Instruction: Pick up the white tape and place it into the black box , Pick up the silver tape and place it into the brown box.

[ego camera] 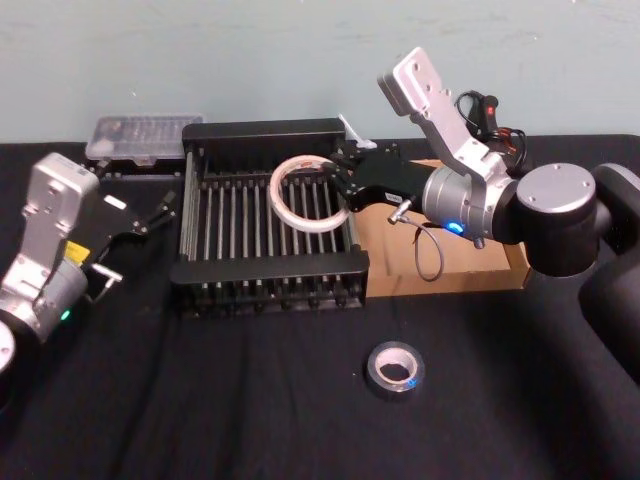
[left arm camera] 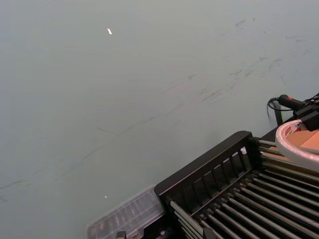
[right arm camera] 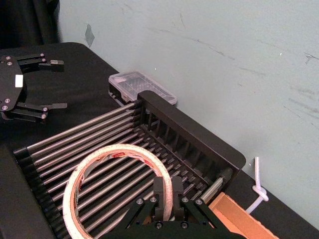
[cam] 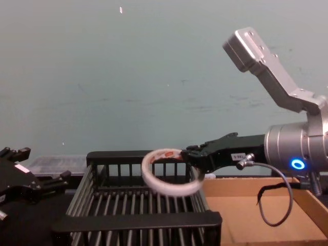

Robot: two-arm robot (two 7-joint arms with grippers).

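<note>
My right gripper is shut on the white tape, pinching the roll's wall on its right side. The roll hangs tilted above the slatted floor of the black box; the wrist view shows the white tape with red print inside, clamped between the fingers. From the chest, the white tape hangs just above the black box rim. The silver tape lies flat on the black table, in front of the brown box. My left gripper rests open left of the crate.
A clear plastic case sits behind the crate's left corner against the wall. The brown box stands right beside the crate, partly under my right arm. A white cord lies at the wall behind it.
</note>
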